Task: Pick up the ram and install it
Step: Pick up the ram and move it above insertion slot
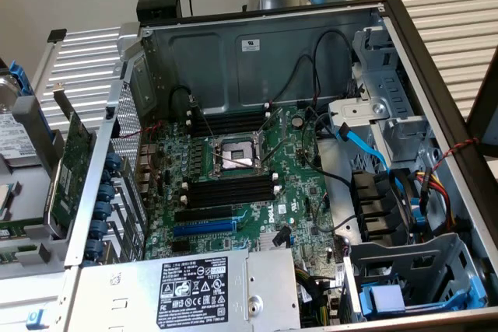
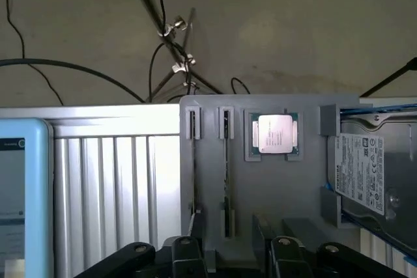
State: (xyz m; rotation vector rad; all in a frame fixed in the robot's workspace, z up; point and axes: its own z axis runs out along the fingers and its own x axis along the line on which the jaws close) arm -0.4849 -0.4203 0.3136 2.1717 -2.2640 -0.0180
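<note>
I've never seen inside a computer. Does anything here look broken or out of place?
Nothing looks broken or spilled. The computer case lies open, and its middle socket and long black slots look empty; a silver chip sits apart in a grey tray.

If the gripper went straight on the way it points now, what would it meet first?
Likely the thin ram stick standing on edge in a slot of the grey plastic tray, lined up between the gripper and its open fingers; depth is unclear.

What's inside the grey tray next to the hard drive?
The grey tray holds a silver processor chip in a square pocket and two narrow slots, with what looks like the ram standing edge-on in one. The jaws hide the tray end nearest them.
</note>
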